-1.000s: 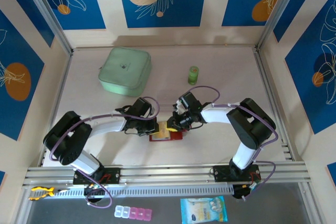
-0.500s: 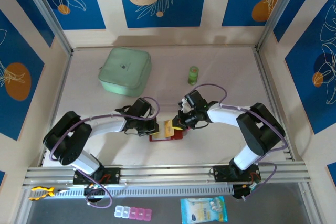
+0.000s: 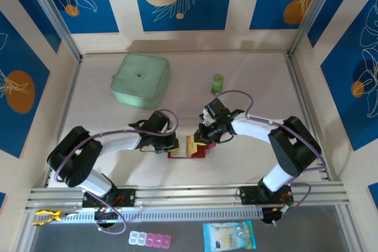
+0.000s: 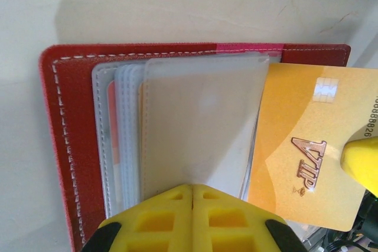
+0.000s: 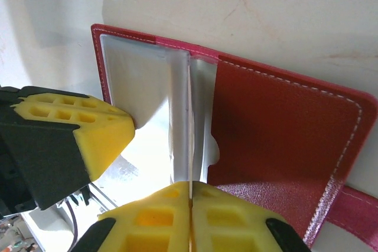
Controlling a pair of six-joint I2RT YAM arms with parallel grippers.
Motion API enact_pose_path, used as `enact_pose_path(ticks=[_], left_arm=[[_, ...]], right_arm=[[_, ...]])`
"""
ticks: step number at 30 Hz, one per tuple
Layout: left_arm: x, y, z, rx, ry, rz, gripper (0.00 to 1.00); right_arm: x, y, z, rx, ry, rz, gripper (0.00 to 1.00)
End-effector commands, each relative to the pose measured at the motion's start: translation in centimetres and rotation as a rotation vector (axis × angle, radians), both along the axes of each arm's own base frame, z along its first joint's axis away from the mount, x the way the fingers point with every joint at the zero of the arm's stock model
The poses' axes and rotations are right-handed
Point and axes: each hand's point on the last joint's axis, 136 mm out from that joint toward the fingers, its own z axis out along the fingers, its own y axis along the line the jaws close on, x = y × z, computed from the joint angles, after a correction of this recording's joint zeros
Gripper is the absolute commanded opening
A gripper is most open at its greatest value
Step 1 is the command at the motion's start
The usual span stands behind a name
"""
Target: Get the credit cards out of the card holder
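**Wallet** (image 4: pixel 71 146): red, stitched along its border, lying open and flat on the table (image 3: pixel 254 81) close to the middle of the near edge, between the two grippers. Its small red tab (image 5: pixel 357 216) is sticking out past one corner.

**Clear pockets** (image 4: pixel 201 128): a stack of frosted plastic leaves is fanning out from the wallet's inside. A reddish strip (image 4: pixel 111 116) is showing through the leaves; what it belongs to cannot be told.

**Gold card** (image 4: pixel 295 122): orange-yellow, with a chip and the letters "VIP". It is projecting well over half its length from the pockets, over the wallet's half on the right arm's side. Its inner end is sitting under the top leaf.

**Left gripper** (image 4: pixel 192 196): yellow fingers are standing together with no gap, their tips resting on the edge of the clear pockets. Whether a leaf is pinched between them cannot be told.

**Right gripper** (image 5: pixel 190 196): jaws are clamping the gold card, which is showing as a thin line between the closed pads in the right wrist view. In the left wrist view one yellow fingertip (image 4: pixel 361 166) is covering the card's outer edge.

**Pouch** (image 3: pixel 140 79): pale green, square, sitting toward the far left corner of the table, well apart from the wallet.

**Green cylinder** (image 3: pixel 218 84): small, standing upright near the far edge, right of the pouch.
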Motion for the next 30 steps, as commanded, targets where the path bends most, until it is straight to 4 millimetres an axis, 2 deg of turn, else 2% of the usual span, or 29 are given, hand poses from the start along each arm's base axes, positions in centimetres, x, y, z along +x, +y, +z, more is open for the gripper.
enact_pose_path(ticks=[1, 7, 14, 21, 30], left_arm=[[-0.1, -0.1, 0.8, -0.027, -0.023, 0.014, 0.00], [-0.1, -0.1, 2.2, -0.052, -0.058, 0.010, 0.01], [-0.3, 0.1, 3.0, -0.067, -0.082, -0.003, 0.01], [-0.8, 0.2, 3.2, -0.085, -0.087, -0.017, 0.01], [0.0, 1.9, 3.7, -0.060, -0.141, 0.045, 0.07]], right_arm=[[-0.5, 0.0, -0.1, -0.041, 0.024, 0.005, 0.12], [-1.0, 0.6, 0.3, -0.055, 0.034, -0.010, 0.14], [-1.8, 0.2, 0.9, -0.113, 0.037, -0.027, 0.14], [-2.1, 0.0, 1.1, -0.144, 0.024, -0.031, 0.09], [-1.2, -0.3, 4.0, -0.166, -0.100, 0.037, 0.05]])
